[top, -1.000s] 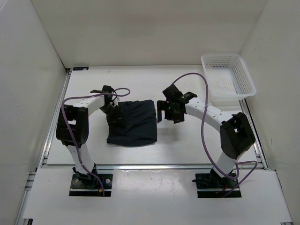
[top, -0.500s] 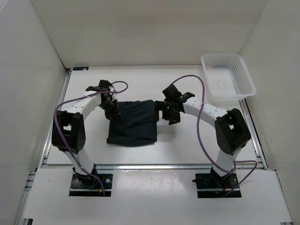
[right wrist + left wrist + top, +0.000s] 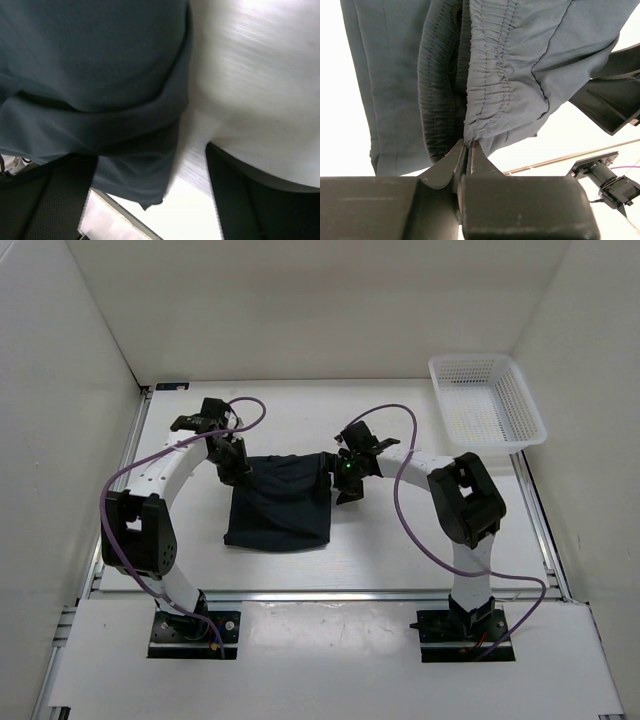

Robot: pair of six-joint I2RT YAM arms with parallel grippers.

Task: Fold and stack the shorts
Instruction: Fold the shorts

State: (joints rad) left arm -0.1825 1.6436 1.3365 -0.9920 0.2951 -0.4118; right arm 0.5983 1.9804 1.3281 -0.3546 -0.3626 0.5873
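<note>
The dark navy shorts (image 3: 281, 504) lie folded on the white table between the arms. My left gripper (image 3: 237, 468) is at their far left corner, shut on the gathered waistband; in the left wrist view the jaws (image 3: 467, 145) pinch the fabric, and the shorts (image 3: 510, 65) hang bunched beyond them. My right gripper (image 3: 345, 477) is at the far right corner with its jaws apart. In the right wrist view the gripper (image 3: 150, 200) is open, and the edge of the shorts (image 3: 100, 100) lies between its wide-set fingers (image 3: 245, 200).
A white mesh basket (image 3: 470, 362) stands at the far right corner of the table. White walls enclose the table on three sides. Purple cables loop over both arms.
My left gripper has moved up, lifting the waistband corner with it. My right gripper has moved left onto the shorts' far right corner.
</note>
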